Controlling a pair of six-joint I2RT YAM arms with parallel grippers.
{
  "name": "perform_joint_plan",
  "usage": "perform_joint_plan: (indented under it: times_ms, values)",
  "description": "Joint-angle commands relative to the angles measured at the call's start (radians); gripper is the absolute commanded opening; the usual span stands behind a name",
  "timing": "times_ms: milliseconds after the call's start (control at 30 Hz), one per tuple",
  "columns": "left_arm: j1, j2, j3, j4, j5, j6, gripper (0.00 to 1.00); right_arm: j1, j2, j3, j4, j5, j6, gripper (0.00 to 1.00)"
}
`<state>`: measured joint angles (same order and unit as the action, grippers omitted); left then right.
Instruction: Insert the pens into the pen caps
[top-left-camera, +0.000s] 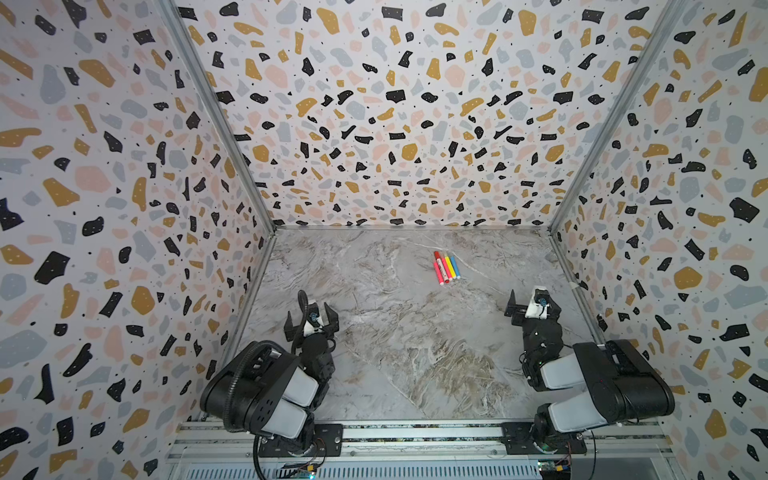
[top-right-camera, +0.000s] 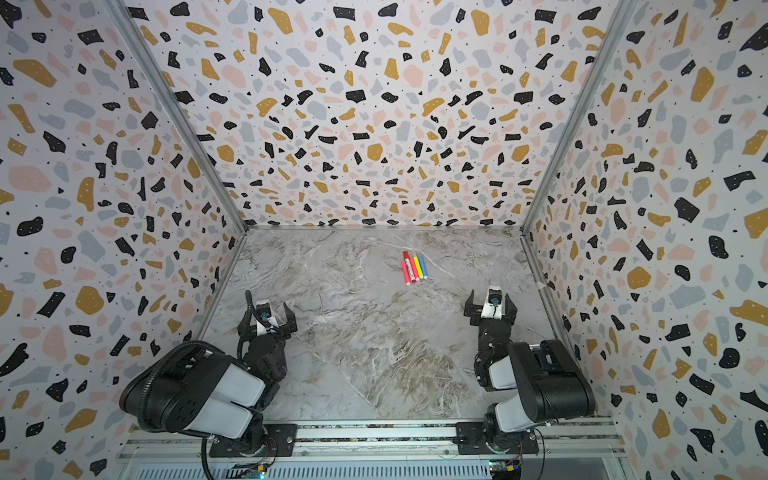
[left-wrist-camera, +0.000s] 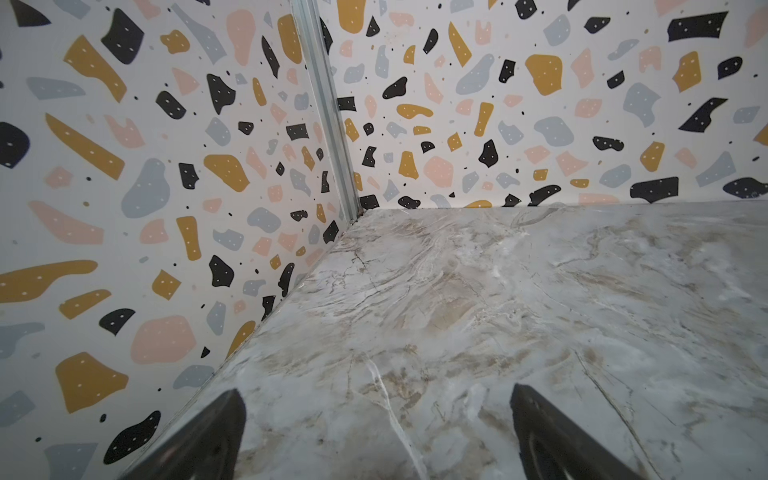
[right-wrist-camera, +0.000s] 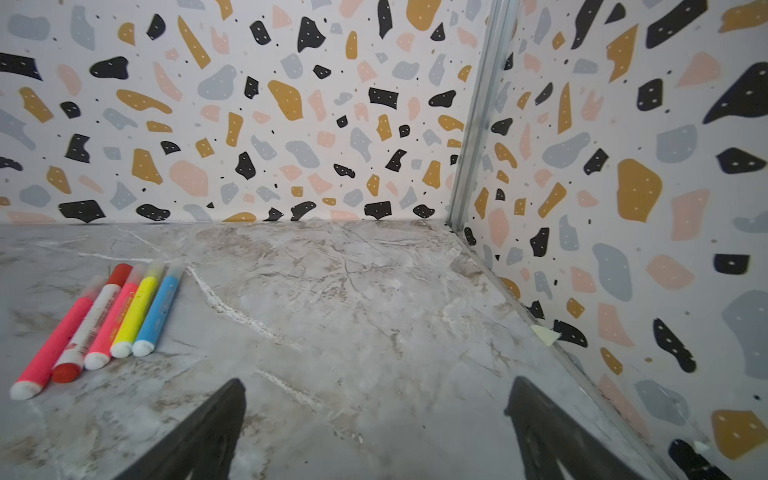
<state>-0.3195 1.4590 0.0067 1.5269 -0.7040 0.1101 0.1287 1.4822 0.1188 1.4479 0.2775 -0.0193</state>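
- Three patterned walls (top-left-camera: 374, 104) box in my marble table (top-left-camera: 395, 365) at the left, back and right. The near edge is a metal rail (top-left-camera: 415, 432) carrying my two arms (top-left-camera: 266, 390).
- The table between the arms and back toward the far wall is bare except for five pens, so I have open room to reach.
- My left gripper (top-left-camera: 309, 314) sits near the left wall, jaws spread wide with nothing between them.
- My right gripper (top-left-camera: 533, 301) sits near the right wall, equally wide and holding nothing.
- Five pens (top-left-camera: 446, 268) lie side by side in one tight row toward the back, right of the middle. They are clear of every wall and nearer the right gripper.
- I count two pink pens (right-wrist-camera: 54, 340), one yellow pen (right-wrist-camera: 135, 311), one blue pen (right-wrist-camera: 160, 307) and one white pen (right-wrist-camera: 89, 322) with red markings.
- One red cap (right-wrist-camera: 120, 274) sits in line at the white pen's far end. I cannot tell if it is pushed on.
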Motion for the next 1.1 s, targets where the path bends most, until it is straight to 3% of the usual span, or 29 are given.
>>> perform_joint_plan:
  times_ms: [0, 167, 267, 367, 733, 1067]
  values:
    - [0.045, -0.049, 0.009, -0.015, 0.047, -0.045, 0.99, 0.016, -0.005, 0.008, -0.046, -0.009, 0.018, 0.99]
    - [0.158, -0.048, 0.152, -0.297, 0.153, -0.138, 0.99, 0.022, -0.004, -0.003, -0.022, -0.001, 0.018, 0.99]
    - [0.175, -0.042, 0.16, -0.306, 0.169, -0.148, 0.99, 0.02, 0.0, 0.003, -0.03, -0.002, 0.019, 0.99]
    - [0.178, -0.043, 0.159, -0.307, 0.173, -0.151, 1.0, 0.012, 0.013, 0.074, -0.162, -0.021, 0.028, 0.99]
    - [0.178, -0.053, 0.151, -0.299, 0.174, -0.151, 0.99, -0.046, 0.009, 0.087, -0.201, -0.163, 0.036, 0.99]
    - [0.178, -0.054, 0.15, -0.298, 0.175, -0.151, 1.0, -0.047, 0.004, 0.082, -0.195, -0.162, 0.032, 0.99]
